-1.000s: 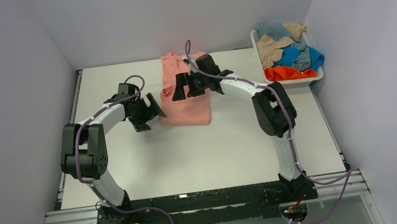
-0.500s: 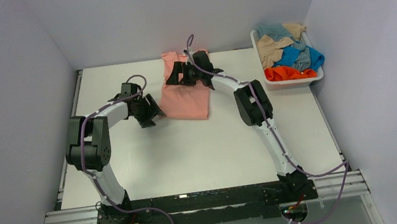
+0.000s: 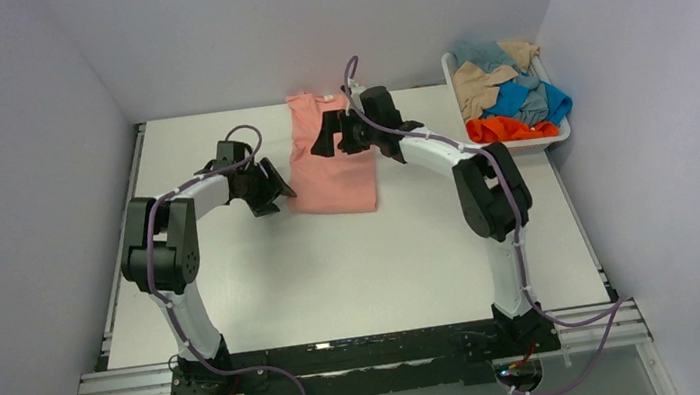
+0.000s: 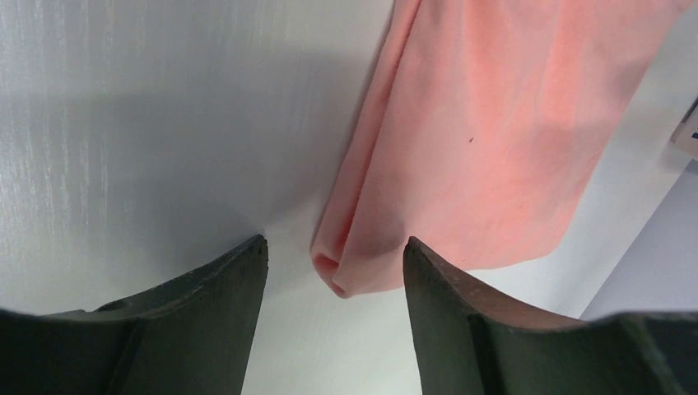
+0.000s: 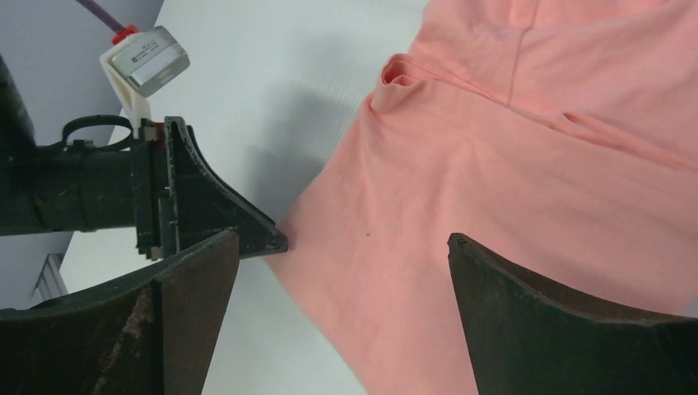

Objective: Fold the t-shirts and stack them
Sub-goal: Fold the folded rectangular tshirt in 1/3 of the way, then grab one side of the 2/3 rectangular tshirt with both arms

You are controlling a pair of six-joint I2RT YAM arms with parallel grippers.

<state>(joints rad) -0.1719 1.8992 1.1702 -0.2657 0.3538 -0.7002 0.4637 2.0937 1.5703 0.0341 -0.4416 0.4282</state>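
**Lining up on the pink shirt's near-left corner**

I am in the folding step, with one shirt out and the others waiting. The pink shirt (image 3: 331,154) lies flat at the middle of the table's (image 3: 356,277) far edge, its length running from that edge toward me. It looks already folded lengthwise into a narrow strip.

My left claw (image 4: 333,247) sits low at the strip's near-left corner. Its jaws are partly open and grip nothing. The rolled fold of that corner lies in the gap between them, with bare table on its left and the rest of the shirt on its right.

My right claw (image 5: 344,239) hovers over the far half of the shirt, spread wide and empty.

The other shirts (image 3: 509,92), in orange, blue, tan and grey-blue, are heaped in the white basket (image 3: 518,145) at the table's far right corner.

As I judge it, the next move is to pinch that near corner cleanly, taking every layer. My right claw needs a matching hold so the strip can be folded across its length.

Some things I cannot make out:
- From above, my right arm covers part of the collar end.
- I cannot count the layers in the fold.
- I cannot tell whether my left fingertips (image 4: 247,263) touch the table.
- My left wrist view cuts the shirt off at the top.
- I cannot count the shirts in the basket heap.
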